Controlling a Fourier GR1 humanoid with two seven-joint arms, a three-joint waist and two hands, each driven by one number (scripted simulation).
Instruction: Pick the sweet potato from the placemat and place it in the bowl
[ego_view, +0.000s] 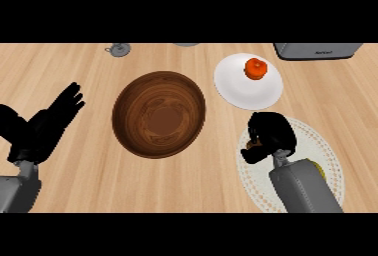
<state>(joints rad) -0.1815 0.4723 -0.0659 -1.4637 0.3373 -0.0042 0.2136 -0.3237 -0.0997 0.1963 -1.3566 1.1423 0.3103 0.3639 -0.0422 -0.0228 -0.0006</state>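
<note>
A round white lacy placemat (325, 150) lies at the right of the wooden counter. My right hand (272, 134) is down on it with its fingers curled. A small brown-orange piece of the sweet potato (253, 144) shows at the hand's left edge; the rest is hidden under the hand. The dark wooden bowl (159, 114) stands to the left of the placemat, with nothing in it. My left hand (46, 125) rests open at the left, fingers pointing up.
A white plate (240, 87) holding an orange fruit (255, 68) sits behind the placemat. A grey appliance (317, 50) is at the back right. A small metal object (117, 49) stands at the back left, and a grey rim (186, 44) at the back edge.
</note>
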